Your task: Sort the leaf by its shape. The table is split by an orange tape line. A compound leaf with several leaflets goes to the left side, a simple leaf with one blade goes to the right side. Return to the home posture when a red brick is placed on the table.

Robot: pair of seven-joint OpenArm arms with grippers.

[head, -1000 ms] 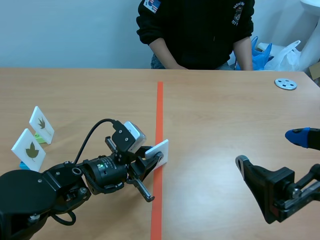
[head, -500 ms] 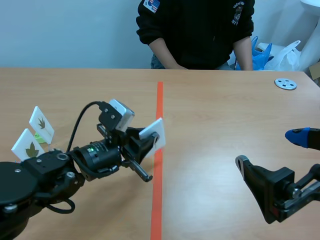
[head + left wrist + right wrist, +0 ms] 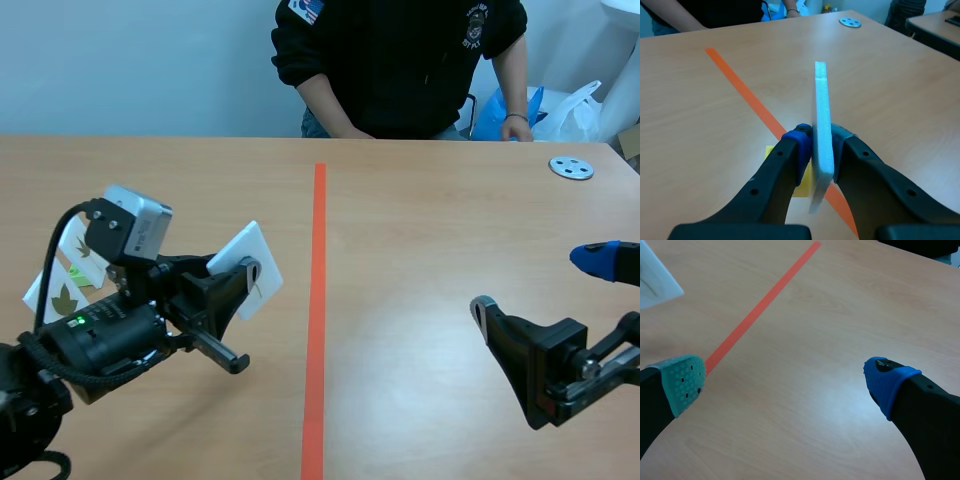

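left gripper [image 3: 820, 150] is up off the table [image 3: 450, 230], left of the orange tape line [image 3: 318, 300], pads pinching one white foam card [image 3: 250, 245] edge-on. we can't read its leaf from here. right gripper [image 3: 785, 377] sits low on the right side, fingers spread wide. two leaf cards [image 3: 60, 297] stand far left, so we count three cards.

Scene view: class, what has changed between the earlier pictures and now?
The left arm swung left and up, carrying the card from the tape line to over the left side, jaws shut on it throughout. The person's arm shifted right. The right arm, jaws open, the two leaf cards and the disc stayed put.
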